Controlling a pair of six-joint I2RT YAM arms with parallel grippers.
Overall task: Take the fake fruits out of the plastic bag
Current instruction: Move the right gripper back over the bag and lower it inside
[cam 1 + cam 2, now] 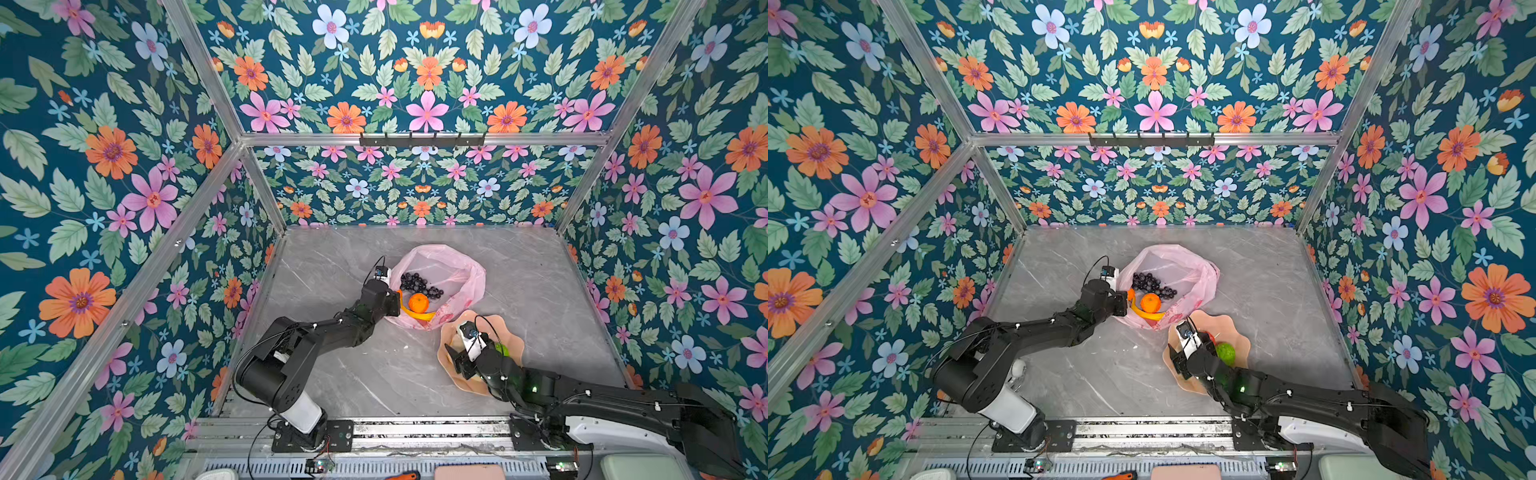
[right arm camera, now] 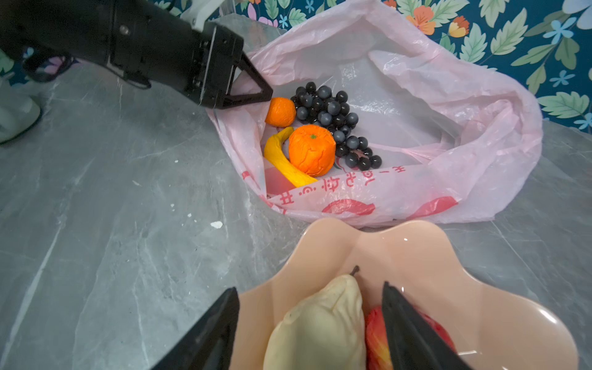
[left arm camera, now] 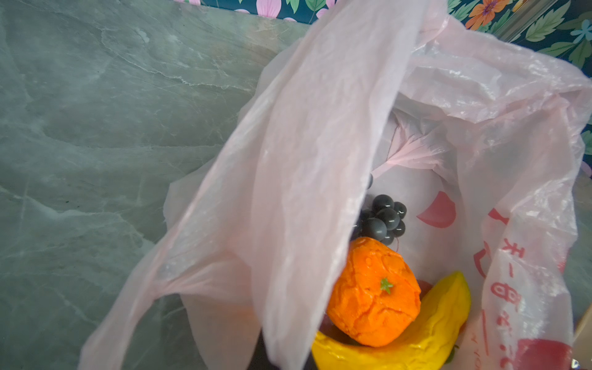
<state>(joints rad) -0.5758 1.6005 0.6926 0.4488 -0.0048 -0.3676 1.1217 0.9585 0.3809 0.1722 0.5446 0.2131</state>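
Grapes (image 2: 334, 123), a dark bunch, lie inside the pink plastic bag (image 1: 457, 266), which sits open on the grey marble surface (image 1: 332, 374) near the centre of both top views. Beside the bunch rest a large orange (image 2: 312, 150), a smaller orange (image 2: 281, 111) and a yellow banana (image 2: 283, 160) curving under the large orange. Red printed marks run along the bag's near edge.

The left end effector (image 2: 267, 93) is clenched on the bag's rim at the bag's 9 o'clock side in a top view (image 1: 392, 301), lifting that edge so the mouth gapes; in the left wrist view a sheet of the pink film hangs across the lens.

At 5 o'clock from the bag, touching its edge, stands a peach scalloped bowl (image 2: 496, 314). In it lie a cream pear-shaped fruit (image 2: 320, 326), a red apple (image 2: 374, 336) and a green fruit (image 1: 1225, 352). The right end effector (image 2: 309, 323) hovers over the bowl, released, its fingers spread either side of the pear-shaped fruit without gripping it.
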